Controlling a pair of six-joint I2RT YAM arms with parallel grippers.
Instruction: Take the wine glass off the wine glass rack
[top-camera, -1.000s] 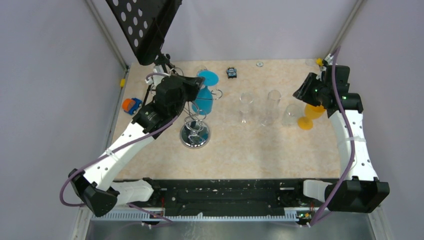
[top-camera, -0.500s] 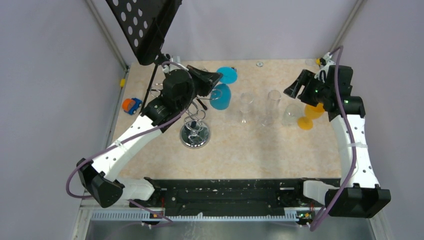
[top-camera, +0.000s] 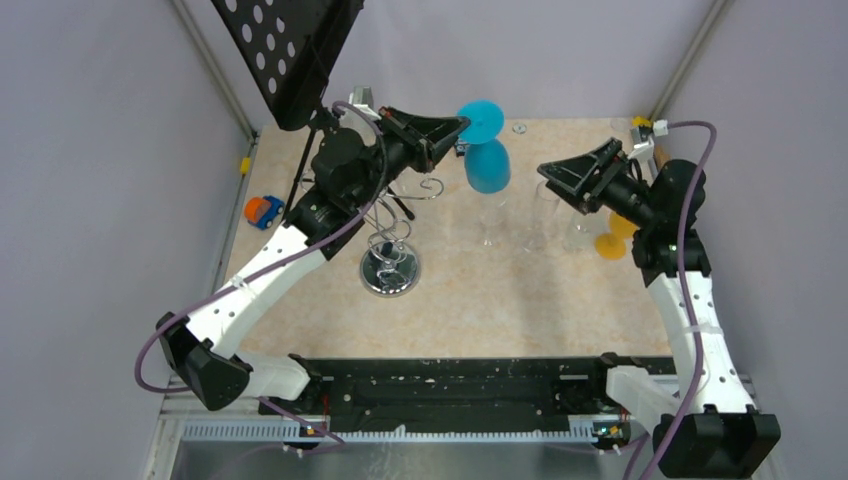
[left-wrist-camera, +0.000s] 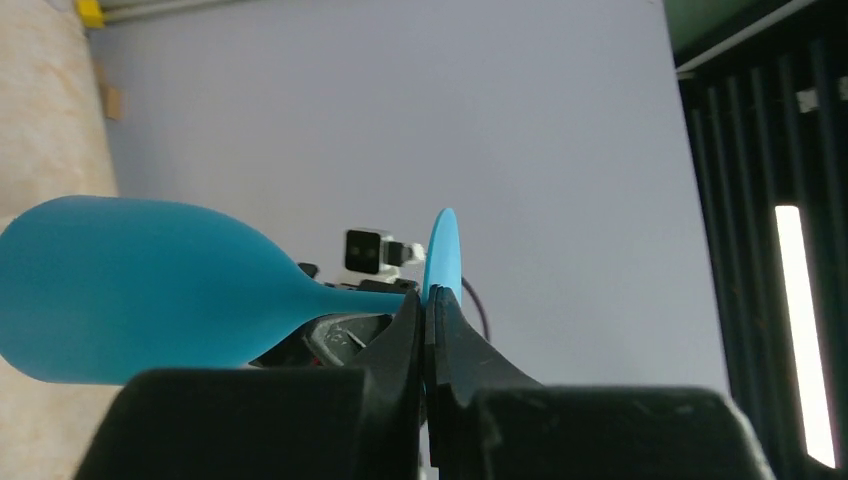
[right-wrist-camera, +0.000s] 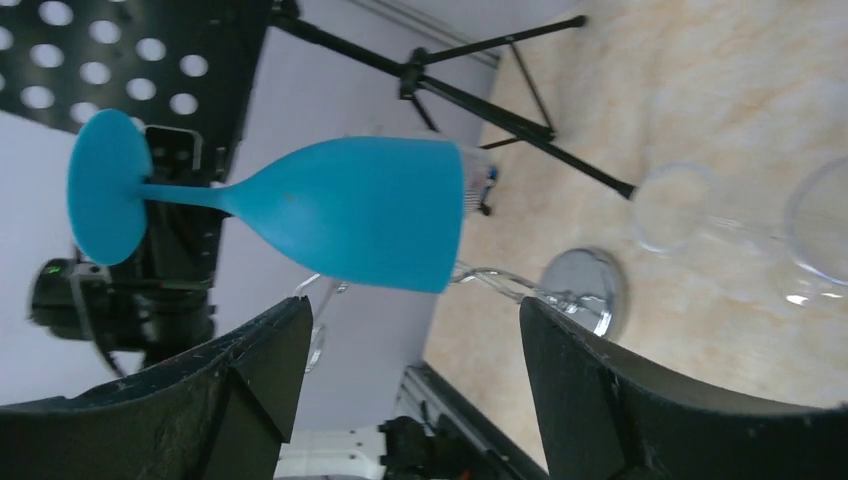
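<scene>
Two claws, one opaque blue wine glass (top-camera: 487, 166) hanging in mid-air, clear of the silver wire rack with chrome base (top-camera: 390, 272).
Left gripper (left-wrist-camera: 428, 306) is clamped on the rim of its foot; right gripper (top-camera: 561, 187), jaws wide apart, faces the bowl just ahead, glass axis running finger to finger.

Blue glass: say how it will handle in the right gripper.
The blue glass looks opaque and matte, so probably light plastic, not brittle. Its smooth tapering bowl could slip from the open right gripper. Pinched only on the foot by the left gripper, it may pivot.
</scene>
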